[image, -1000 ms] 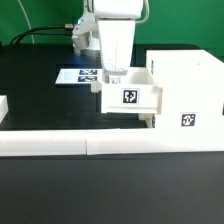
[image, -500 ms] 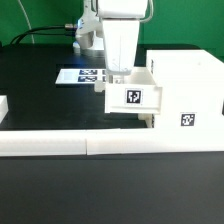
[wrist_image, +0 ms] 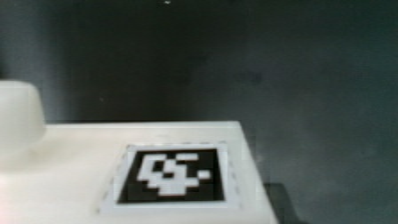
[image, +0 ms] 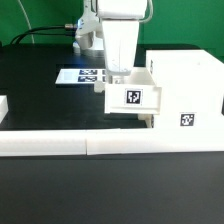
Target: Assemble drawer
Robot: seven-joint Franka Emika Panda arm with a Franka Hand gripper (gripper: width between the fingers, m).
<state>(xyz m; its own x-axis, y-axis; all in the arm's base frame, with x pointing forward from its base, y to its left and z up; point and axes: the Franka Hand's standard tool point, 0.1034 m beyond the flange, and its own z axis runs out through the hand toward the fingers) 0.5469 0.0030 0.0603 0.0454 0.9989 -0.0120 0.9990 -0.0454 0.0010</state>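
Drawer tray (image: 131,94) sits mid-table, half-entered in the housing (image: 186,88) on the exterior view's right, with the gripper (image: 116,72) planted at its back wall; finger spread, I cannot tell. Insertion looks underway, and next comes a straight push rightward, keeping the tray square to the slot.

On the table (image: 40,100) the exterior view shows one robot arm (image: 118,30), one large white box-shaped housing (image: 185,95) and one small open-top tray (image: 130,93) in full view; a white piece (image: 3,108) cut by the exterior view's left edge is too little seen to count as a second tray. There is one long low white wall (image: 100,144) across the front and one flat sheet of printed tags (image: 78,77) farther back. Two square tags show on the parts, one on the tray's front (image: 133,97) and one on the housing's front (image: 187,120), while the wrist view shows a single tag (wrist_image: 175,174).
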